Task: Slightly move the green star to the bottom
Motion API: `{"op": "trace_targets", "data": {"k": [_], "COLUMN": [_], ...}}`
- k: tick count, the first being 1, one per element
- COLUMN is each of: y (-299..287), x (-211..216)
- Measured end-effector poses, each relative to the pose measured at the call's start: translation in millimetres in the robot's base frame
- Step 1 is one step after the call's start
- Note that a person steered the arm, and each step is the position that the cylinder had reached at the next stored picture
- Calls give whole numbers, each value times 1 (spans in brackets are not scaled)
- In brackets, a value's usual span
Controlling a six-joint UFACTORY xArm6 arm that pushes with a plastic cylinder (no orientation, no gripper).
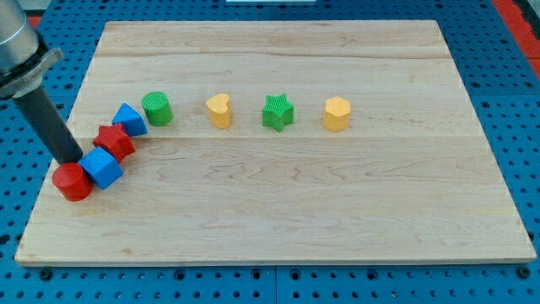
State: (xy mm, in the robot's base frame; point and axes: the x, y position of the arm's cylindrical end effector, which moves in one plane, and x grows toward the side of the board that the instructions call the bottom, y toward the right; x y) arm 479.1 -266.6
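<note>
The green star lies on the wooden board in the upper middle, between a yellow heart-shaped block on its left and a yellow hexagonal block on its right. My tip is far to the view's left of the star, at the board's left side. It stands just above a red cylinder and next to a blue cube.
A red star, a blue triangular block and a green cylinder run in an arc up from the blue cube. The board lies on a blue perforated table.
</note>
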Motion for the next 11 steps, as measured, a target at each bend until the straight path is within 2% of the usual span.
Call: {"op": "trace_targets", "data": {"k": [2,4,5,7,8,10,11], "y": [-20,-22,-10,149,180,274,295], "x": [-34,-140,-175,-171,-167,-126,-124]}}
